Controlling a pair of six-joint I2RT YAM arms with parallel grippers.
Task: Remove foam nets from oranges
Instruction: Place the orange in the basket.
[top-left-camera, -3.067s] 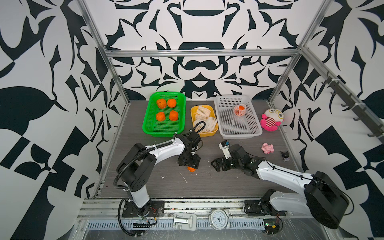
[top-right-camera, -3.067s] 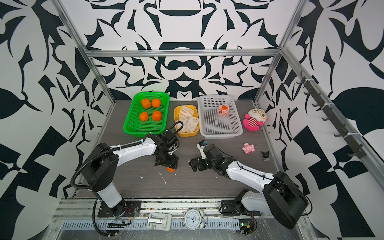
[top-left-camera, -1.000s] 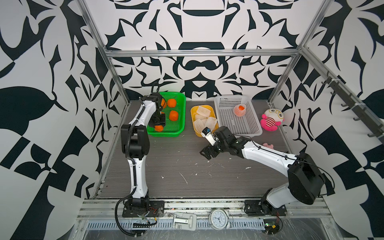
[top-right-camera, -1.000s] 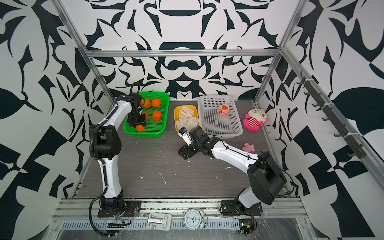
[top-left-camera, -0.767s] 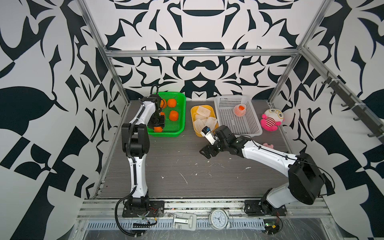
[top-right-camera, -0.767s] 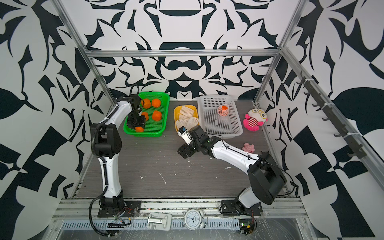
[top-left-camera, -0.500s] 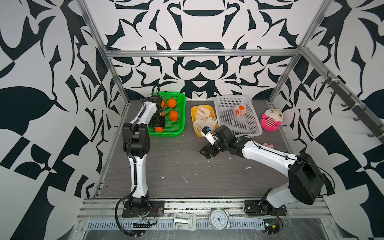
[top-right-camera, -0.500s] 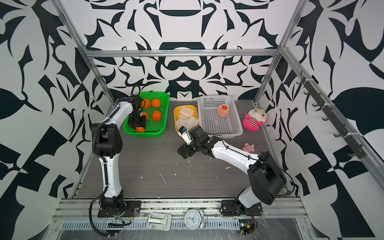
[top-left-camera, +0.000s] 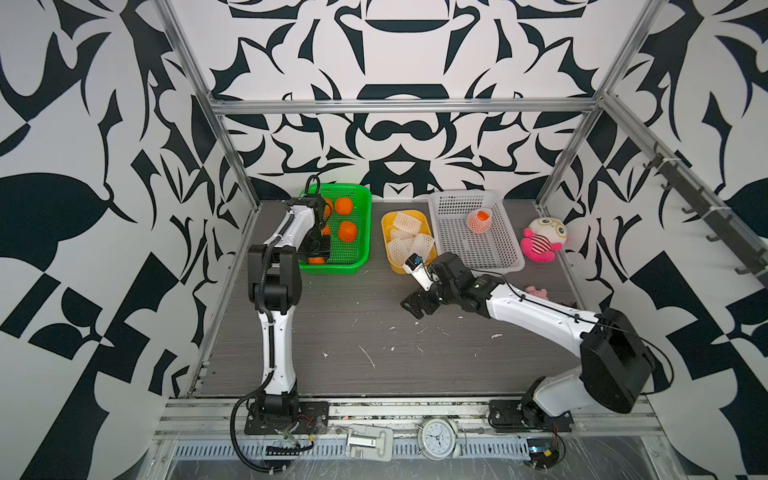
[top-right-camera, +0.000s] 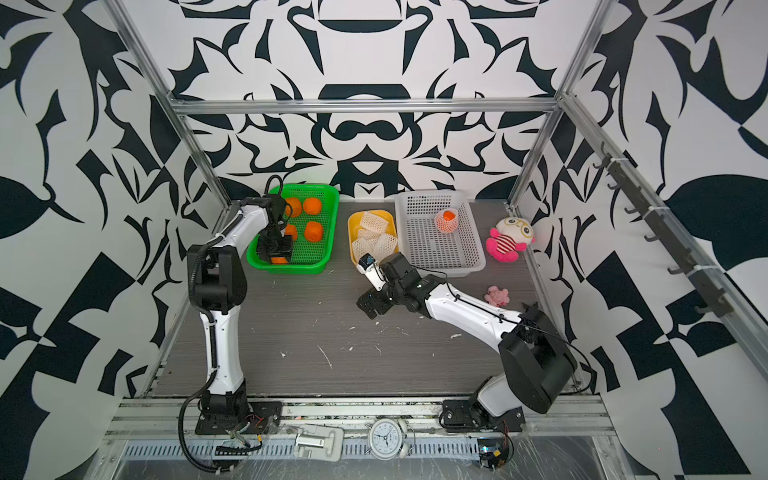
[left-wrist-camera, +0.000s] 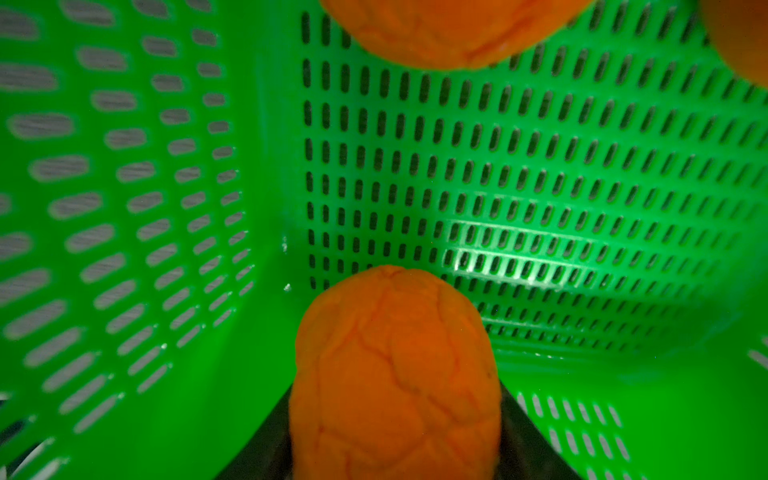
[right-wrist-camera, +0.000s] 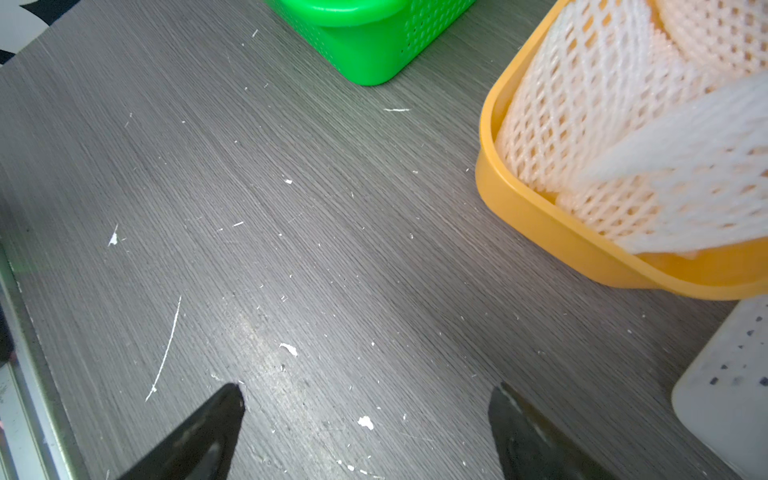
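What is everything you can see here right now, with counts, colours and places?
green basket: one, green; back left
white basket: one, white; back right
yellow tray: one, yellow; between the baskets
bare oranges: five, orange; green basket, one gripped
netted orange: one, orange in white net; white basket
foam nets: several overlapping, white; yellow tray
plush toy: one, pink and white; right of white basket
pink toy: one, small, pink; table's right side
clock: one, white; front rail
left gripper: shut on one orange
right gripper: open, empty, over table
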